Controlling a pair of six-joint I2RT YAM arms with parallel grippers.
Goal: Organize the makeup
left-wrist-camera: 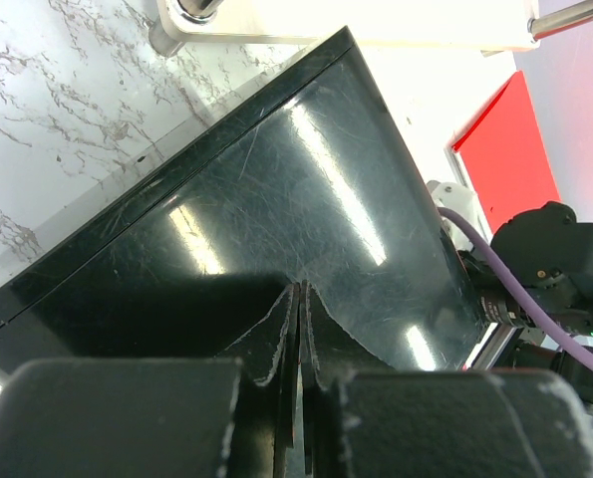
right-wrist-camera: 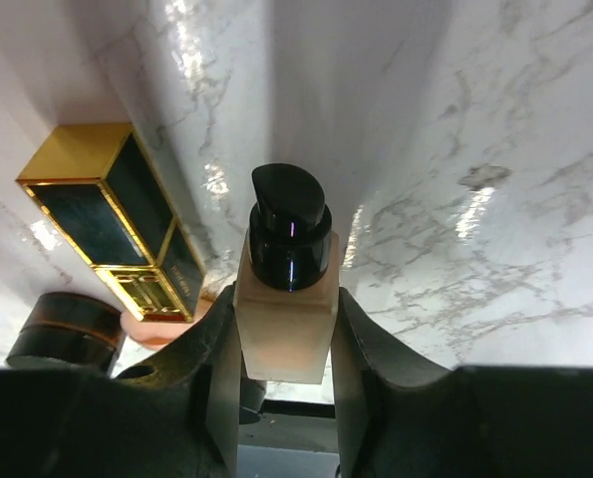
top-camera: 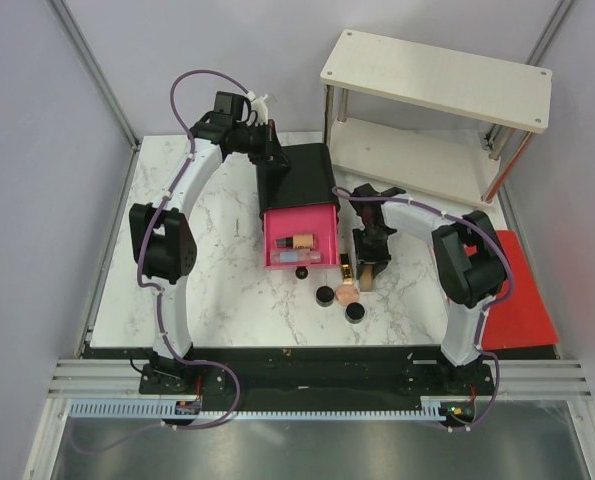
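My right gripper (top-camera: 369,262) is shut on a beige foundation bottle (top-camera: 367,278) with a black pump cap, low over the marble right of the open pink drawer (top-camera: 299,240). In the right wrist view the fingers (right-wrist-camera: 216,349) clamp the bottle (right-wrist-camera: 282,324) on both sides. A gold-black tube (top-camera: 345,268) (right-wrist-camera: 127,219), a peach puff (top-camera: 348,294) (right-wrist-camera: 161,329) and two round black jars (top-camera: 324,296) (top-camera: 355,313) lie beside it. A foundation tube (top-camera: 302,241) lies in the drawer. My left gripper (top-camera: 267,140) (left-wrist-camera: 303,299) is shut and empty at the black box (left-wrist-camera: 276,189).
A wooden two-level shelf (top-camera: 437,100) stands at the back right. A red mat (top-camera: 517,290) lies at the table's right edge. A small black knob is on the front of the drawer. The black box (top-camera: 302,175) sits mid-table at the back.
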